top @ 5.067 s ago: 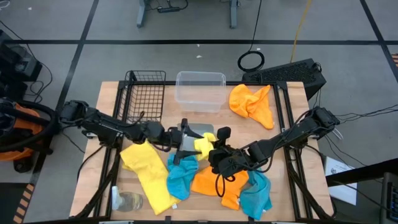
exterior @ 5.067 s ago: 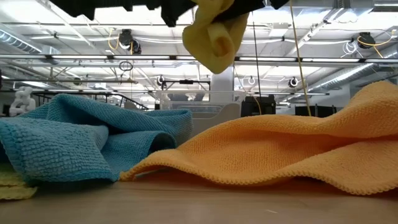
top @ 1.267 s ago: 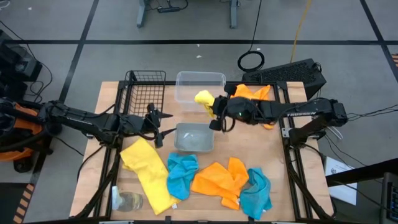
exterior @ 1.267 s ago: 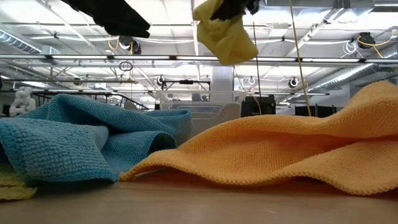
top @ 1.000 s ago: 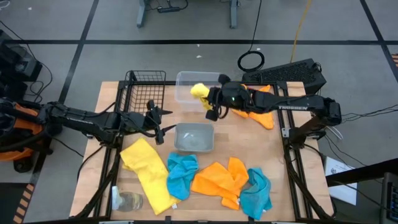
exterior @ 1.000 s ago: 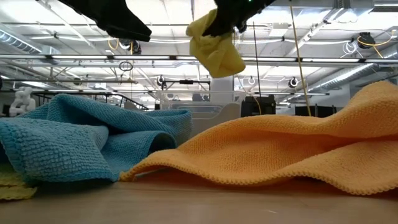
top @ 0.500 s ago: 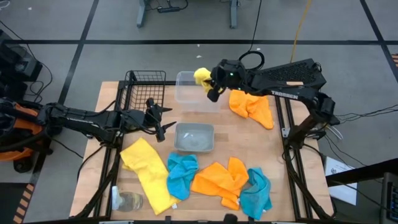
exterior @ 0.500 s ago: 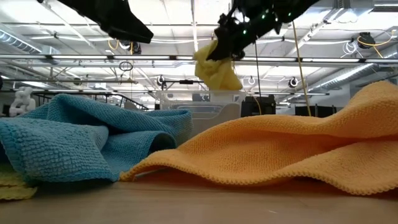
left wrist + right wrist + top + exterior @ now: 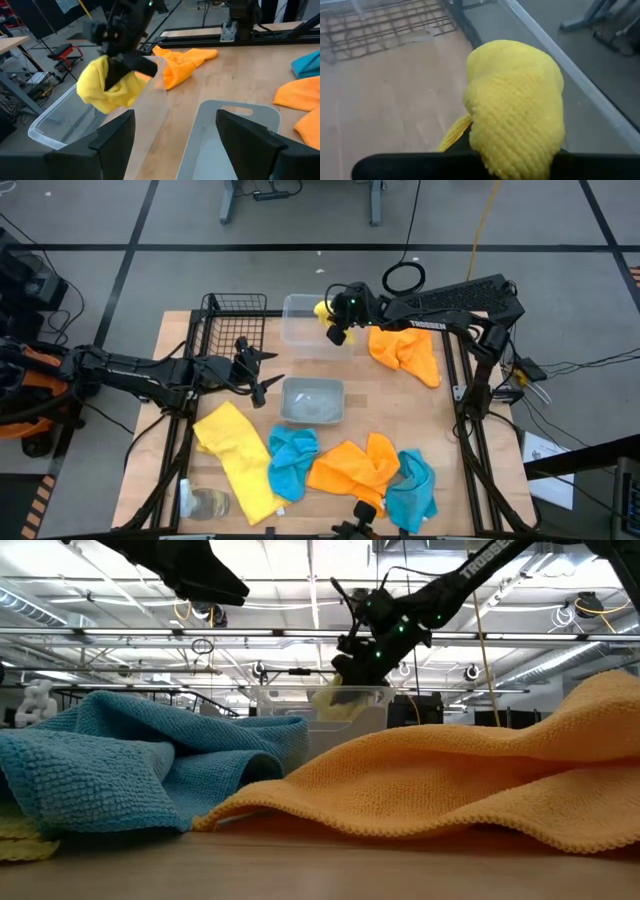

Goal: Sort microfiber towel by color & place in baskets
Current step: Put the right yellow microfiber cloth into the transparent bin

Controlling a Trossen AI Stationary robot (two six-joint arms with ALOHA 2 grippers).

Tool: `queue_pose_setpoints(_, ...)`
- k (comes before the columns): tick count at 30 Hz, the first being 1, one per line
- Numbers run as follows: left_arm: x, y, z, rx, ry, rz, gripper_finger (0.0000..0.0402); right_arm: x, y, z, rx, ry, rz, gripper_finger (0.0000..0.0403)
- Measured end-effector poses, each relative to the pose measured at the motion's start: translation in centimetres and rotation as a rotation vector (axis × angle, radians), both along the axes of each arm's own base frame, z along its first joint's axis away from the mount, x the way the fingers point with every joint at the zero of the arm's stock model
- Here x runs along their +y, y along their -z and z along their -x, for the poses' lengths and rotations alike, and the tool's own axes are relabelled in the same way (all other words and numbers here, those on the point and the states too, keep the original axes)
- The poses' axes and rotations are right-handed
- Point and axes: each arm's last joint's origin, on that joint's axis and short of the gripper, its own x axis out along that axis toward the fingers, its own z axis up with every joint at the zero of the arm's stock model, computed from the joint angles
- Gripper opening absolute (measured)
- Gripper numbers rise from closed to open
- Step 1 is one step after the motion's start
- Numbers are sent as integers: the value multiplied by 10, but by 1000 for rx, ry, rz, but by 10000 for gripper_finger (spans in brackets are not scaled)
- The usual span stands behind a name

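My right gripper (image 9: 337, 313) is shut on a bunched yellow towel (image 9: 323, 309) over the far right corner of the clear plastic tub (image 9: 310, 335). In the low view the towel (image 9: 335, 700) dips behind the tub's wall (image 9: 300, 718). My left gripper (image 9: 256, 371) is open and idle between the black wire-mesh basket (image 9: 232, 330) and the grey tray (image 9: 312, 402). On the near half of the table lie another yellow towel (image 9: 236, 457), two blue towels (image 9: 291, 461) (image 9: 412, 491) and an orange one (image 9: 355, 467). A second orange towel (image 9: 406, 350) lies right of the tub. My right gripper holds the yellow towel by the upper part of its bunch (image 9: 116, 75), several layers pinched between the two fingers. The fingers slant down from the table's right side. The towel hangs below them in a ball (image 9: 517, 105), its lower end inside the tub.
A clear bottle with a white cap is at the near left corner. The blue towel (image 9: 130, 760) and orange towel (image 9: 450, 780) fill the low view's foreground. Bare wood (image 9: 400, 415) shows between the grey tray and the right edge.
My right gripper has carried the yellow towel from above the middle of the table toward the tub's far edge and down. The towel, which hung high above the middle of the table, has sunk with its lower end inside the tub. The gripper has stayed shut on it.
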Motion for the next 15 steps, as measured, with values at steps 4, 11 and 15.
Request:
queue_pose_setpoints(4, 0, 0, 0, -2, 0, 0, 283, -4, 5, 1, -21, 60, -62, 39)
queue_pose_setpoints(11, 0, 0, 0, -2, 1, 1, 283, -4, 5, 2, -28, 89, -86, 100)
queue_pose_setpoints(15, 0, 0, 0, -1, 1, 1, 283, -4, 6, 2, -23, 89, -89, 142)
